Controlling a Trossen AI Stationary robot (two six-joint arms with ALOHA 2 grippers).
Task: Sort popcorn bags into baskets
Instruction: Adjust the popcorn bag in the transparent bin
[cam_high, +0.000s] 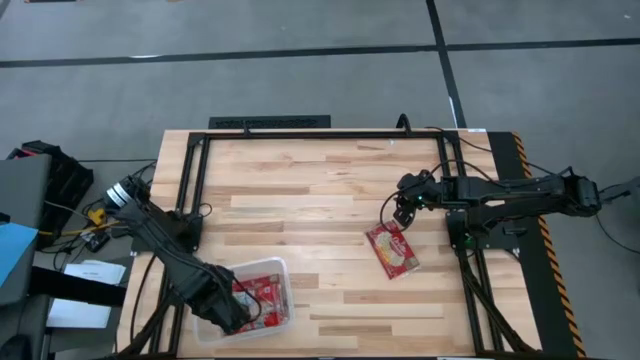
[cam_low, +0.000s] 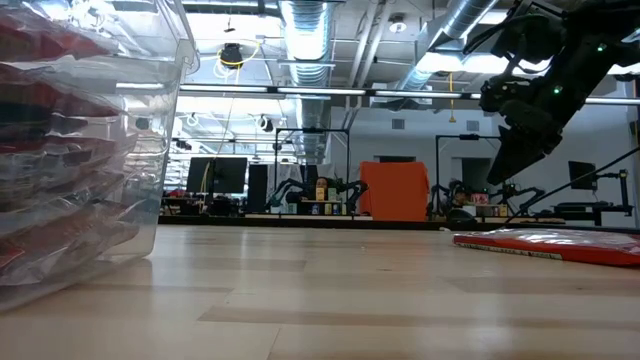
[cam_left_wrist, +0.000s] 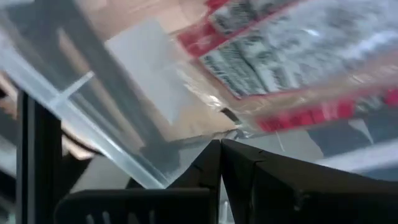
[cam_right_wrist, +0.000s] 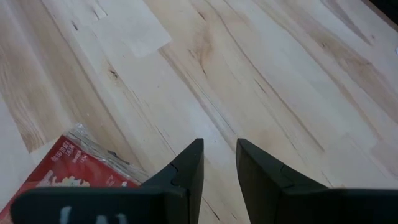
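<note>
One red popcorn bag (cam_high: 392, 250) lies flat on the wood near the table's right side; it also shows in the low view (cam_low: 548, 243) and the right wrist view (cam_right_wrist: 68, 171). My right gripper (cam_high: 401, 211) hangs open above the table just beyond the bag's far end (cam_low: 512, 160), touching nothing. The clear tub (cam_high: 283, 268) stands at the near left with several red bags (cam_high: 268, 292) stacked inside (cam_low: 60, 150). My left gripper (cam_high: 236, 312) is down in the tub's near-left part, fingers shut (cam_left_wrist: 221, 152), with bags (cam_left_wrist: 298, 50) before it. My left gripper's shut fingers (cam_left_wrist: 249, 180) come down slanting from the left into the tub, beside its clear wall (cam_left_wrist: 93, 124). I cannot tell whether they touch the wall or a bag.
Black frame rails (cam_high: 195, 180) run along the table's left, far and right edges. Bare wood (cam_high: 310, 200) spreads across the middle and far part of the table. The room beyond holds monitors and an orange cabinet (cam_low: 395, 190).
</note>
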